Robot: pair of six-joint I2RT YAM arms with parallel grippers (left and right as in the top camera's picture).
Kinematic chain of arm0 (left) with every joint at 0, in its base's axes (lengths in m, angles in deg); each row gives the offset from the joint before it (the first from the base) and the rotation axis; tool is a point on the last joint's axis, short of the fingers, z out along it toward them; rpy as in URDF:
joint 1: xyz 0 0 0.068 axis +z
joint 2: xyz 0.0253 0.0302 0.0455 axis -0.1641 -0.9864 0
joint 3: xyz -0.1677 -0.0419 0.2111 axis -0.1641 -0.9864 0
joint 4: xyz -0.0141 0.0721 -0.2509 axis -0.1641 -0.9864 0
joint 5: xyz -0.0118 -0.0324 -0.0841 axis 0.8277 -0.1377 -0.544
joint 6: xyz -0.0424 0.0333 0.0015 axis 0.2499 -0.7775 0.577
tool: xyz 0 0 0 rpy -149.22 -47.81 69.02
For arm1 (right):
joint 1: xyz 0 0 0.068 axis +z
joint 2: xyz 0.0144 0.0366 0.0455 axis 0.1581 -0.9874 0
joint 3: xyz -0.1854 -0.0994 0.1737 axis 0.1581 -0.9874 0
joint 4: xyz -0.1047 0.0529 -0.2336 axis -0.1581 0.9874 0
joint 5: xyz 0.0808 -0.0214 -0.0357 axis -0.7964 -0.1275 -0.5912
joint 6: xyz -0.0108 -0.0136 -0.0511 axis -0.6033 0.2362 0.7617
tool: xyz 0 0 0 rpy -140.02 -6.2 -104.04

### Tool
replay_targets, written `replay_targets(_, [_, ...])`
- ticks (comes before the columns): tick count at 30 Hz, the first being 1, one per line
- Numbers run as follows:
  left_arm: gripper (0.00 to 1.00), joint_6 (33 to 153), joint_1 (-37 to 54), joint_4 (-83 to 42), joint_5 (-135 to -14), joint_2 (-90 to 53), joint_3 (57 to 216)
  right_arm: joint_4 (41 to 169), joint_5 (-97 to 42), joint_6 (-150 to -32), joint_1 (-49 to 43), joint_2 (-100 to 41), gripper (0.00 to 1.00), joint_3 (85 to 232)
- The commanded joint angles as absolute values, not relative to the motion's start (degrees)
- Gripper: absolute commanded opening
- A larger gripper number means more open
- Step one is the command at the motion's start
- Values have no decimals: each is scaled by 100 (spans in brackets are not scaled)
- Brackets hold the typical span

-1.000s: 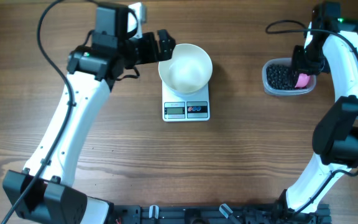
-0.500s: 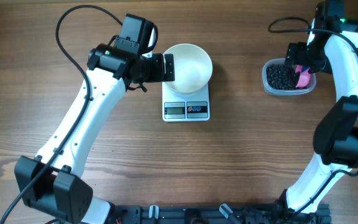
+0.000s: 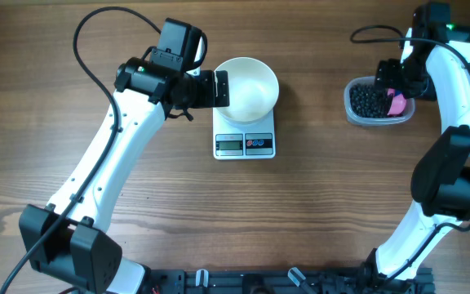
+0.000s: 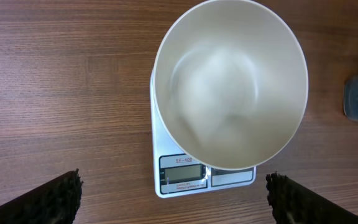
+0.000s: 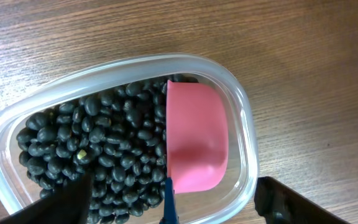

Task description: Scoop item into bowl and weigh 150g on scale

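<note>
Toward the far middle of the bench (image 3: 300, 220): white bowl (image 3: 247, 86) seated on the scale (image 3: 245, 144), covering the far part of the platform and overhanging it on both sides. Grey display (image 3: 229, 145) and round buttons (image 3: 258, 144) visible on the near edge, clear of the bowl. Smooth white inside, seen from the left wrist view.

Just left of the bowl: left pincer (image 3: 222, 88), spread wide, aimed at the rim, gripping nothing. Touching the rim or only beside it: impossible to tell from overhead. From the wrist view, dark fingertips (image 4: 51, 199) low in the two bottom corners, with bowl and scale between and beyond them.

Far right on the bench, well apart from the scale: clear plastic tub (image 5: 241, 124) holding the black beans (image 5: 104, 143), a glossy dark heap filling most of it. Pink scoop (image 5: 194, 137) lying in the tub on the beans, close to the right-hand wall in the right wrist view, blue handle (image 5: 169, 202) running toward the camera.

Over the tub: right pincer (image 3: 392, 80), parted, one finger on each side of the handle, neither touching it, clamped on nothing.
</note>
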State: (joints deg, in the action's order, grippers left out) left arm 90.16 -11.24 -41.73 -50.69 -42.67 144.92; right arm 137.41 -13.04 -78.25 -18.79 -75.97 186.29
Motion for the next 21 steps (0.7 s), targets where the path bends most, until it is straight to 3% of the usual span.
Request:
replay_targets(1, [100, 9026, -1144, -4136, -5054, -4293, 14463, 13628, -1411, -7849, -1908, -7676, 72, 18609])
replay_targets(7, [100, 9026, -1144, -4123, -5054, -4293, 14463, 13781, -1417, -7867, -1925, -7650, 92, 19070])
replay_targets(11, [100, 9026, -1146, -4064, -5054, -4293, 14463, 14054, -1419, -7865, -1925, -7586, 99, 19179])
replay_targets(15, [100, 9026, -1144, -4009, -5054, -4293, 14463, 14283, -1417, -7965, -1925, -7586, 84, 19162])
replay_targets(17, [100, 9026, -1144, -4007, -5054, -4293, 14463, 14277, -1413, -8011, -1925, -7586, 61, 19068])
replay_targets(21, [100, 9026, -1146, -4009, -5054, -4293, 14463, 14014, -1397, -7992, -1927, -7595, 39, 19005])
